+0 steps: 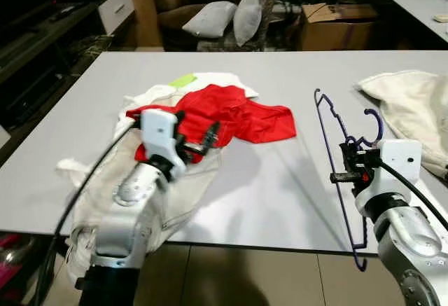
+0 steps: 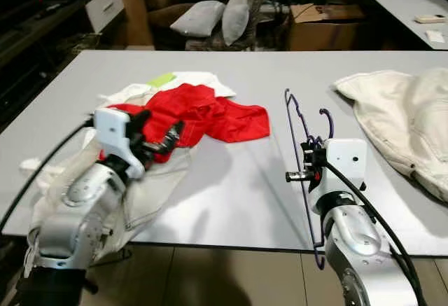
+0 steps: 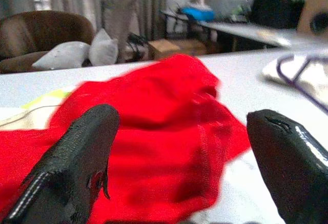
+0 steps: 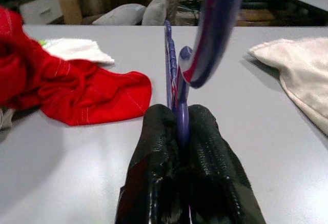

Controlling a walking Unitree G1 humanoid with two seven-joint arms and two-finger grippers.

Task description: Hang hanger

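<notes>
I've got the right gripper [image 4: 179, 131] clenched on the purple hanger [image 1: 334, 153], held upright over the table's [image 1: 280, 201] near edge, while my left gripper [image 3: 179, 147], fingers spread, hovers at the red garment [image 1: 238, 113], so threading comes next.

The tabletop [image 1: 280, 201] is showing a smooth, matt grey finish. Between the right gripper's [image 4: 180, 131] clamped fingers [image 4: 207, 147], whose black pads are looking rough and pebbled, the hanger [image 1: 329, 131] is gleaming as thin, glossy purple plastic or coated wire. Just beyond the left gripper's [image 3: 179, 147] spread, grainy matt fingers [image 3: 77, 167], the red cloth [image 3: 169, 126] is lying soft and stitched. A cream cloth [image 2: 406, 124] is looking coarse and matt.
</notes>
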